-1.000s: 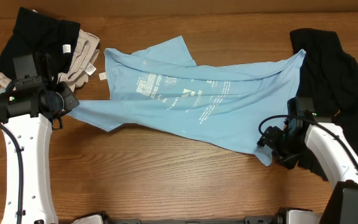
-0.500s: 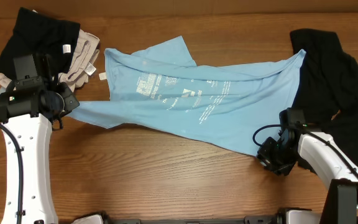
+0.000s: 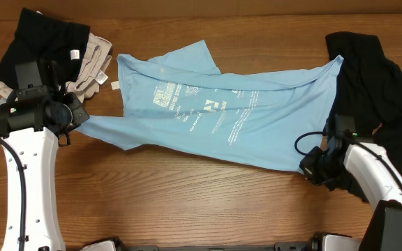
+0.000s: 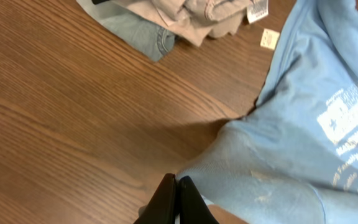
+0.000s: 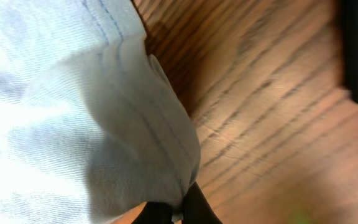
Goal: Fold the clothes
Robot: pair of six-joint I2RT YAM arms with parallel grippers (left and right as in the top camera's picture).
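- My left gripper (image 4: 176, 190) and right gripper (image 5: 180, 208) each pinch an end of the light-blue T-shirt (image 3: 222, 118), stretched across mid-table.
- A beige garment (image 3: 93, 66) crowds my left side and a black garment (image 3: 375, 77) my right.
- The table (image 3: 187, 202) shows open wood along its near edge.

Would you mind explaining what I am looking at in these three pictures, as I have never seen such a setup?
These are two white robot arms at a wooden table, each ending in a two-finger gripper. The wide picture comes from a fixed camera overhead. The other two come from a camera on each wrist, looking along its fingers. A light-blue T-shirt lies spread across the middle. The left gripper is shut on one end of it and the right gripper on the hem at the other; the wrist views show the cloth pinched. A black garment with a small white logo lies by the right arm. A beige garment and another black piece are heaped far left.
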